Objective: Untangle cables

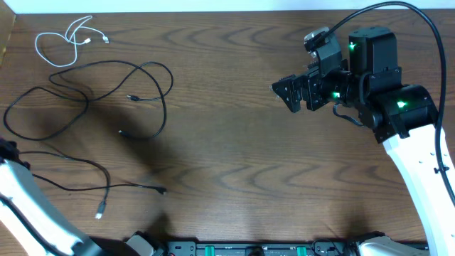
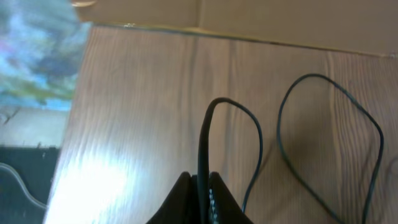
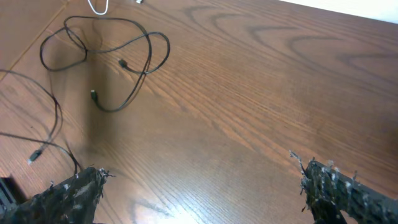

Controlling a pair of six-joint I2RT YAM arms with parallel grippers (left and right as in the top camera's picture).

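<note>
Gripping a black cable between shut fingers, my left pincer sits near the left edge of the table. The strand rises from the jaws, arches over and drops back beside them. My right pincer hangs wide open and empty, well apart from every cord.

Beyond the held cable lies a second black cable, looped across itself. The white cable is coiled alone in the far left corner.

Hazards, as I judge them:
- A fast pull cinches a crossing into a knot
- The thin cord slips from the jaws
- A plug snags a neighbouring loop and drags it
- Drawing leftward takes the cable off the table edge
</note>
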